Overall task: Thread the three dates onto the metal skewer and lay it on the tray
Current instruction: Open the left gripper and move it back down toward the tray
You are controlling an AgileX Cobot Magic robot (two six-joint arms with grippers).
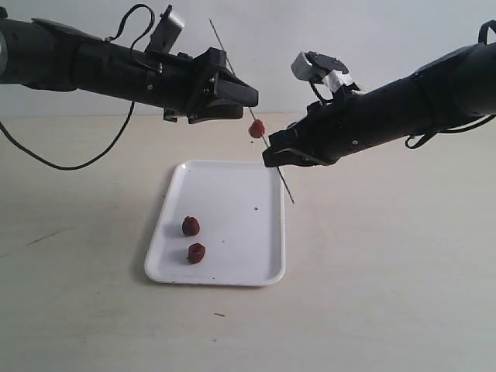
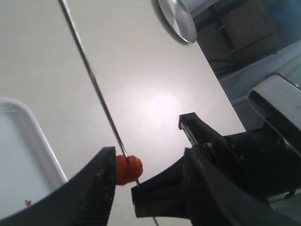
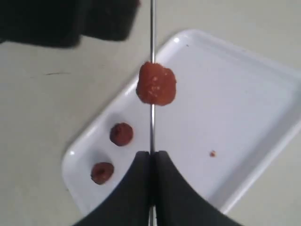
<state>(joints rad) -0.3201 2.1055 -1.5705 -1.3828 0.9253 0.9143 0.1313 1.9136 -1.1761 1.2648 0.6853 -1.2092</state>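
One date (image 1: 256,128) is threaded on the metal skewer (image 1: 225,46), which slants in the air above the far edge of the tray (image 1: 232,271). My right gripper (image 1: 267,159) is shut on the skewer just below that date, as the right wrist view shows: gripper (image 3: 151,154), skewer (image 3: 152,47), date (image 3: 156,84). My left gripper (image 1: 246,99) is open just above the date; in its wrist view the date (image 2: 129,169) sits beside one finger (image 2: 94,188), contact unclear. Two more dates (image 1: 191,225) (image 1: 196,253) lie on the tray's left side.
A tiny red crumb (image 1: 256,208) lies on the tray. A black cable (image 1: 46,159) hangs in the air from the left arm at far left. A round silver disc (image 2: 178,19) sits at the table's edge in the left wrist view.
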